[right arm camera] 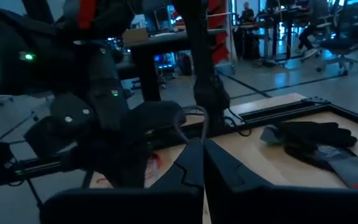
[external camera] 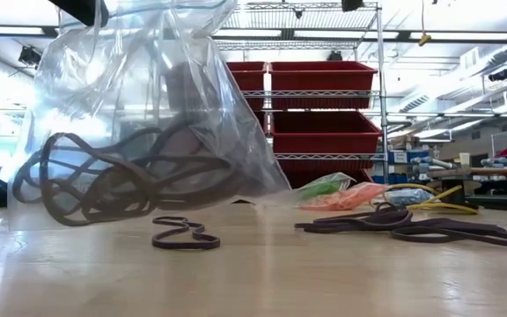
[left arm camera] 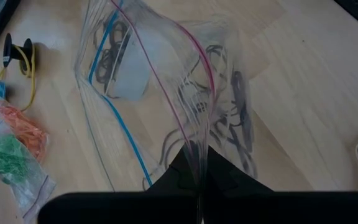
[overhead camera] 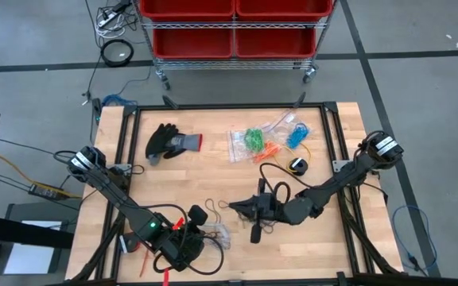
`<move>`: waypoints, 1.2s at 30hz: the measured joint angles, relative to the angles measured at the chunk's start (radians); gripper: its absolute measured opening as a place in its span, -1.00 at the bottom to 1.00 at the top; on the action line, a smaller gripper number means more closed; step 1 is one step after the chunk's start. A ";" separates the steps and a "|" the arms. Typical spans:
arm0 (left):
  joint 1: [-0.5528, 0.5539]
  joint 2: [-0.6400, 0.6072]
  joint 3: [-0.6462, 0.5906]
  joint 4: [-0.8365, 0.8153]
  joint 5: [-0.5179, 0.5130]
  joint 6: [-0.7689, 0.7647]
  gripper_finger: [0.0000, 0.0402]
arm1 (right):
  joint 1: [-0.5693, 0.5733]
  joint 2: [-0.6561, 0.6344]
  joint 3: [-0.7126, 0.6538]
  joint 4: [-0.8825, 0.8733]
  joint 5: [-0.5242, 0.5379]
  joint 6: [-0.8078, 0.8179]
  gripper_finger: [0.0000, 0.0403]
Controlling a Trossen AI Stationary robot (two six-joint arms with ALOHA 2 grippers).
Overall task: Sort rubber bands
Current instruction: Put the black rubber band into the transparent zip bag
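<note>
Tabletop (overhead camera: 213, 171): left gripper (left arm camera: 199, 167) pinches bag (left arm camera: 160, 81)

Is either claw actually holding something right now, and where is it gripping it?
The left claw pinches the clear bag of black rubber bands by its top edge. The right claw is shut on one black rubber band.

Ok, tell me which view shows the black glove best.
The high view: the black glove lies whole and unblocked on the table's far left. The right wrist view catches it dimly from the side. The low and left wrist views do not show it.
</note>
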 joint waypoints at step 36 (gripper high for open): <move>0.006 0.000 0.000 -0.001 0.000 0.000 -0.99 | 0.004 0.296 0.372 0.041 -0.236 -0.116 -1.00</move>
